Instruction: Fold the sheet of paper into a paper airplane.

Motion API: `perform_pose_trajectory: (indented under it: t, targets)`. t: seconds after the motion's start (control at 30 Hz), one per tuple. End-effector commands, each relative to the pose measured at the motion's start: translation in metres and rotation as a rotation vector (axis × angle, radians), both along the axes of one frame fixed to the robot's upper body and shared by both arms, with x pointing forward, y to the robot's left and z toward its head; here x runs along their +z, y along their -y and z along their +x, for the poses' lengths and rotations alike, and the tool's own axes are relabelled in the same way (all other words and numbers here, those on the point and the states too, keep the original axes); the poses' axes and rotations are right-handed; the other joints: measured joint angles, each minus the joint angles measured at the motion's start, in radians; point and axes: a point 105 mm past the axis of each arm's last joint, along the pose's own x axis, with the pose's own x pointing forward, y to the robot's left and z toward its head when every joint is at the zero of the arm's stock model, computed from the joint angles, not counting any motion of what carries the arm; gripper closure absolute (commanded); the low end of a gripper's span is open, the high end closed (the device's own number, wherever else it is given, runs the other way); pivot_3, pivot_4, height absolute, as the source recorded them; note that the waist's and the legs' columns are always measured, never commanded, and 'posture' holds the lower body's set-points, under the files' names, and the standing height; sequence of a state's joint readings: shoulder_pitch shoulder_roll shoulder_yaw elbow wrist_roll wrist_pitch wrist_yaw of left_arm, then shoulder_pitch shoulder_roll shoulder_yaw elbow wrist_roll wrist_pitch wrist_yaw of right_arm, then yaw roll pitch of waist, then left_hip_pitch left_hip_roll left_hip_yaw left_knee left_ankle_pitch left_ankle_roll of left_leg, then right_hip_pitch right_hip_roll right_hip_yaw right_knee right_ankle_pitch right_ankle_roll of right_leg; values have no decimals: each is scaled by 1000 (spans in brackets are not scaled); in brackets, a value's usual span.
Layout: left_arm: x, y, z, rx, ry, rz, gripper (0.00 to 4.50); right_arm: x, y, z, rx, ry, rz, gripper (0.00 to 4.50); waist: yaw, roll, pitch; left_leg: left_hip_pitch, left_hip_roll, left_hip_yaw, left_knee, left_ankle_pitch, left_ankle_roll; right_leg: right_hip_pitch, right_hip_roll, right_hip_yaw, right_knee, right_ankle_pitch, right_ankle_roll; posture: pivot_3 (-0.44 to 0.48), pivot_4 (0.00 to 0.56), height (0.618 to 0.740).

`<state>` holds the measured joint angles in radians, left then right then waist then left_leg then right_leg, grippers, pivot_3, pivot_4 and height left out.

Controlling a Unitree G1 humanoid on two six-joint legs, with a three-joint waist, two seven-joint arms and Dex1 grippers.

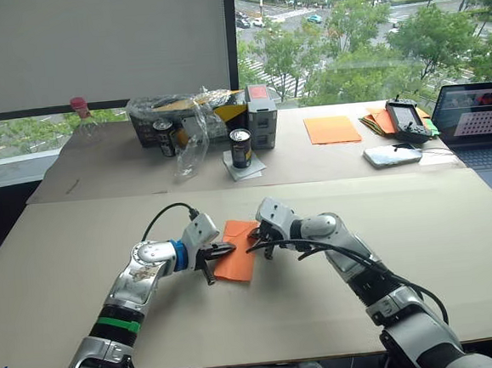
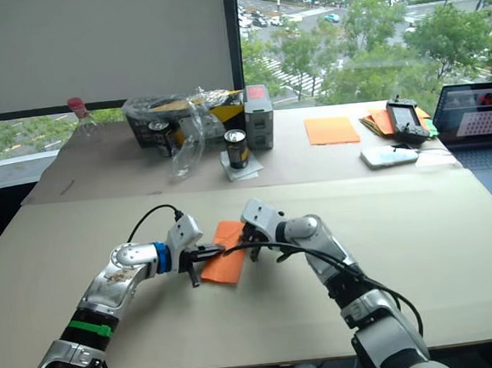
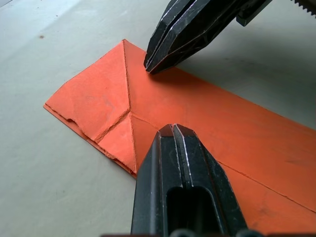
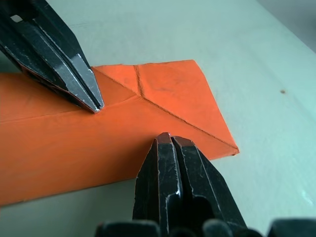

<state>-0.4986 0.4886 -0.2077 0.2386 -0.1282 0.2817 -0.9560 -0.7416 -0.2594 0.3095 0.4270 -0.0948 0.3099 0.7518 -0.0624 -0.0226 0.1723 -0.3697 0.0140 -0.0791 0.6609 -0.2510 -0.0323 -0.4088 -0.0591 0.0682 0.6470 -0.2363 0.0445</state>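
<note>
The sheet of paper (image 1: 236, 265) lies flat on the table's middle. It is bright orange and folded into a long layered strip, with two triangular flaps (image 3: 106, 98) meeting at a centre crease at one end. My left gripper (image 3: 173, 129) is shut, its tip pressing down on the strip near the flaps. My right gripper (image 4: 169, 138) is also shut, and its tip rests on the same end of the paper from the opposite side. The two tips stand a few centimetres apart. A paper airplane is still being folded.
At the back stand two drink cans (image 1: 240, 147), an open carton with a plastic bag (image 1: 191, 120) and a grey box (image 1: 262, 114). A smooth orange sheet (image 1: 331, 129), a stack of sheets (image 1: 377, 121), a controller (image 1: 407, 118), a white device (image 1: 392, 155) and a laptop (image 1: 480, 123) lie back right.
</note>
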Motion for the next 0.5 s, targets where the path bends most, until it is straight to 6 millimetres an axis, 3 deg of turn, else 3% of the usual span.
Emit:
perform_pose_trajectory:
  t: [0.03,0.3,0.4,0.5]
  targets:
    - [-10,-3,-3,10,-25,26,4500,12,8,15,-60,45,33,4443,1,0,0,0,0,0,0,0,0,0,0,0,0,0,0,0,150,732]
    - [-11,-3,-5,16,-27,20,4500,19,1,15,-12,90,63,4443,-2,0,0,0,0,0,0,0,0,0,0,0,0,0,0,0,150,732]
    - [-9,-2,-4,25,-32,1,4500,48,-4,11,35,218,143,4443,-4,0,0,0,0,0,0,0,0,0,0,0,0,0,0,0,150,732]
    - [-9,-1,-5,23,-38,-6,4500,42,0,8,47,200,119,4443,-4,0,0,0,0,0,0,0,0,0,0,0,0,0,0,0,150,732]
